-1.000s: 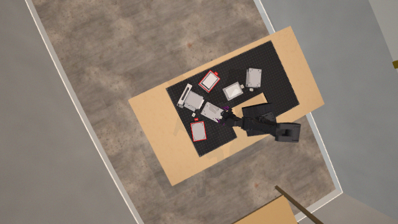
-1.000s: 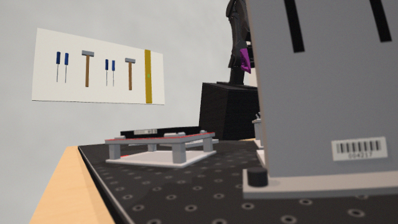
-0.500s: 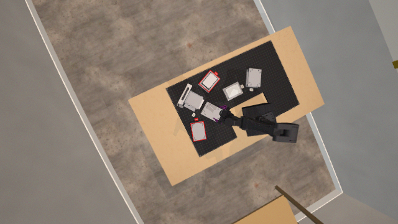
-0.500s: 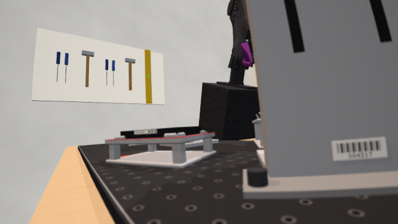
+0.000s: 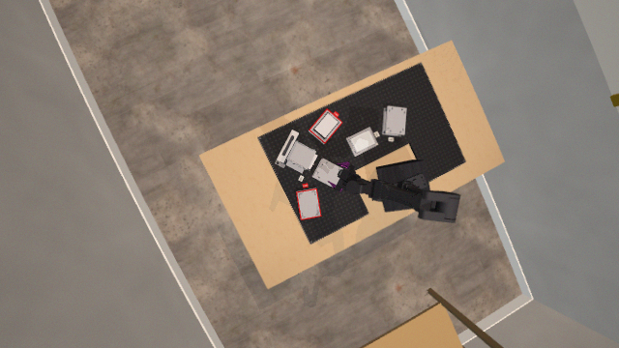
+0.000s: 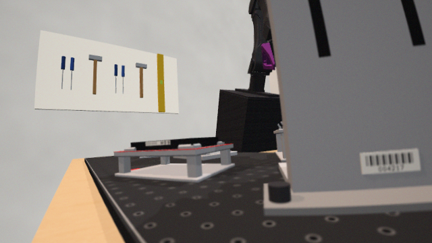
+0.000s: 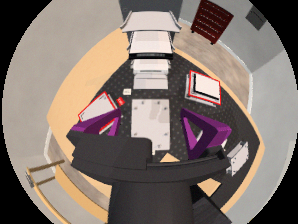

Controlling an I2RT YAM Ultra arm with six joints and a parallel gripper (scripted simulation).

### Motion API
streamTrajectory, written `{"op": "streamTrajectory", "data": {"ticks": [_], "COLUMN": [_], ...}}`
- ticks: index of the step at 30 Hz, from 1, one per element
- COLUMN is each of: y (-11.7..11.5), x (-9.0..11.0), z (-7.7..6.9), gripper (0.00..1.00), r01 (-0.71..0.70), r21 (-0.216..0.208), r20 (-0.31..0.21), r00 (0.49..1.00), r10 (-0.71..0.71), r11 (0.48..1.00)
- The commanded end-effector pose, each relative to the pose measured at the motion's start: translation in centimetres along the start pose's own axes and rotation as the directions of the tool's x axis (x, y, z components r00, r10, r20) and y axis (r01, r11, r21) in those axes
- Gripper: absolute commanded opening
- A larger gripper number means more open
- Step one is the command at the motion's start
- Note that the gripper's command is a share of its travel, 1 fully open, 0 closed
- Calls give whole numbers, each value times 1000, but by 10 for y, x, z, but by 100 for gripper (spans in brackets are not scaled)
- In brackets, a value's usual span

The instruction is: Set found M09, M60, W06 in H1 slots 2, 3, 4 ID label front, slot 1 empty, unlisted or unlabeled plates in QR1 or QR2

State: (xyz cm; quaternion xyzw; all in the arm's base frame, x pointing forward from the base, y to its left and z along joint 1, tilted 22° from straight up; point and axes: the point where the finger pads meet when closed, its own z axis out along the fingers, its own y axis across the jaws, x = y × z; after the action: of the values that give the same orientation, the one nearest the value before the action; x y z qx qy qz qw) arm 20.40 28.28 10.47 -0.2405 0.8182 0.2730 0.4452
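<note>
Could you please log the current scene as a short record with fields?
pincer: open, empty, hanging over a grey nest
arm: reaches from its base toward the mat's middle
mat: black, perforated, on a tan table
red-rimmed nests: two, one far, one near
hotel: grey tower beside the pincer's nest
other nests: two grey ones
wall board: screwdrivers and hammers
barcode: on a grey panel, close to the exterior camera
</note>
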Motion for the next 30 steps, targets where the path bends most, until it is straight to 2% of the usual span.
{"op": "streamTrajectory", "data": {"ticks": [1, 30], "y": [1, 1], "x": [-7, -31], "z": [2, 25], "gripper": [100, 100], "r01": [-1, -1], "r21": [-5, -5], "r20": [13, 14], "r00": [1000, 1000], "r10": [1, 1], "r11": [1000, 1000]}}
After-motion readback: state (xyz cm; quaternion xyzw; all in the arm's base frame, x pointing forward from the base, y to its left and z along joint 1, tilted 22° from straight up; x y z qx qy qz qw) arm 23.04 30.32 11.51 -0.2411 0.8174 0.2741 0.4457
